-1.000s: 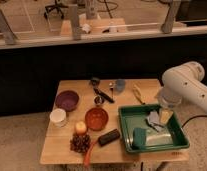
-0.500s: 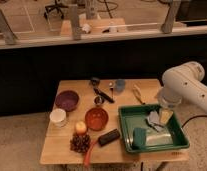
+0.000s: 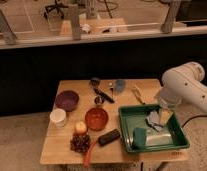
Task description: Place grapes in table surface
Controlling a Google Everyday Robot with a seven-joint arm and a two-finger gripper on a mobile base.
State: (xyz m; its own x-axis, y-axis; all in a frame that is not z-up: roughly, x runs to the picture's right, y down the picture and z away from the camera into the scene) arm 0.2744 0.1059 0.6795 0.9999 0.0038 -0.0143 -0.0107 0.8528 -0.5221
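Unmoved since the earlier frames, as far as can be seen: arm (image 3: pixel 186 84), pincer (image 3: pixel 164 111) and grapes (image 3: pixel 80 144) alike. Pincer low over the right part of the green tray (image 3: pixel 157 148), below the white arm; open or closed, cannot tell. Nothing visibly held.

Grapes well apart from the pincer, beyond the tray wall farthest from it, past the dark bar (image 3: pixel 109 137) and the orange bowl (image 3: pixel 96 119), close to the table (image 3: pixel 57 148) edge nearest the camera. Apparently resting on the bare wood already, just beside the yellow fruit (image 3: pixel 80 127) and seemingly touching it; contact not certain.

Handling, by judgement only: light, soft, bumpy, likely to give under pressure. Round and smooth-skinned, so prone to slipping or rolling out of a flat grip. If real, easily bruised or torn from the stem; if a plastic model, firmer, yet just as uneven.

Best taken from above, across the widest part of the cluster, with a wide opening and a gentle close. Better not to pinch a single berry at the rim, for fear of swinging or dropping the rest. Safest to approach from the side away from the yellow fruit and the dark bar, to avoid nudging either. Then lift only a little, set down on open wood, and release low to prevent rolling toward the edge.
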